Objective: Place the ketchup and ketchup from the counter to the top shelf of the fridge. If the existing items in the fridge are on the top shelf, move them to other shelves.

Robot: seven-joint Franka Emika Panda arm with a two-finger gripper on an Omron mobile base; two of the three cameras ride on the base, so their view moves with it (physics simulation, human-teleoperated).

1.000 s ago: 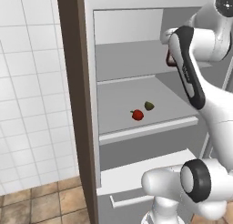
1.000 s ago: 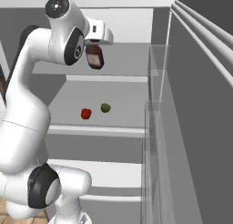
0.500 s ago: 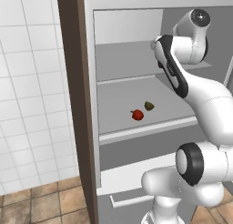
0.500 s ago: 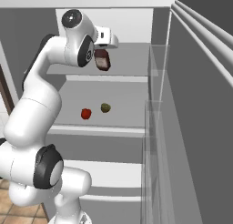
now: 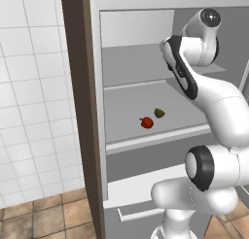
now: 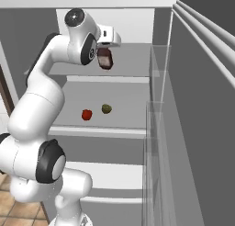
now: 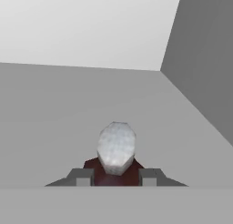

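Presently the gripper is clamped on one ketchup bottle, carried at the level of the fridge's top shelf, just above its slab. In the hand view the bottle sits between the two finger tips, pale end forward, over the bare grey shelf that runs back to the rear wall; whether it already touches the shelf cannot be told.

The small red fruit and the olive-brown fruit lie close together on the shelf below, so, as judged, no existing item needs shifting off the top shelf.

Judged progress: the first bottle is at its destination but not yet set down or let go. Left to do: release it, then fetch and shelve the second ketchup, whose position these views do not give
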